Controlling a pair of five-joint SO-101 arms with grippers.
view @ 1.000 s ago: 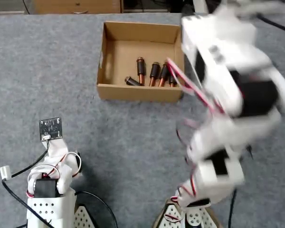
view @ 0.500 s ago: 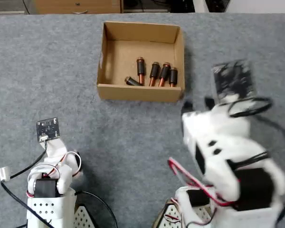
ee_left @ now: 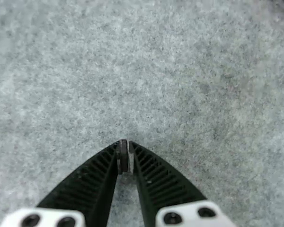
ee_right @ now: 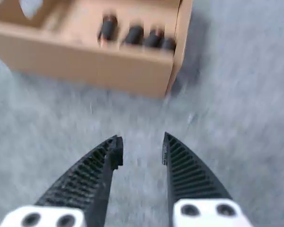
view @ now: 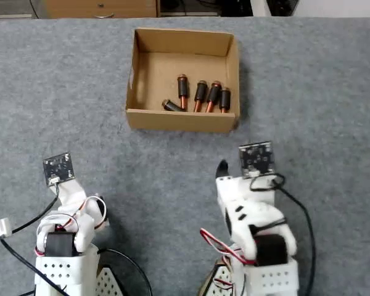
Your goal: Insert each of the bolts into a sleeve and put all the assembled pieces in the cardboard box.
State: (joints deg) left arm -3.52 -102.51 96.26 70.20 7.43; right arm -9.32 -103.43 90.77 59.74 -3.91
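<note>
The cardboard box (view: pixel 182 121) stands at the far middle of the grey carpet. Several assembled pieces (view: pixel 200 95), copper bolts in black sleeves, lie in its right half. My right arm is folded back near its base, and a black fingertip (view: pixel 222 168) shows beside its camera board. In the right wrist view my right gripper (ee_right: pixel 141 145) is open and empty over the carpet, with the box (ee_right: pixel 85 68) and the pieces (ee_right: pixel 134 34) ahead of it. My left gripper (ee_left: pixel 124 157) is shut with its tips touching, holding nothing, above bare carpet.
The left arm (view: pixel 65 222) sits folded at the near left and the right arm (view: pixel 256 228) at the near middle right. Wooden furniture (view: pixel 98 7) lines the far edge. Grey carpet lies open between the arms and the box.
The right arm has swung back from over the box's right side and folded down near its base. The left arm has barely moved. The pieces in the box have not moved.
</note>
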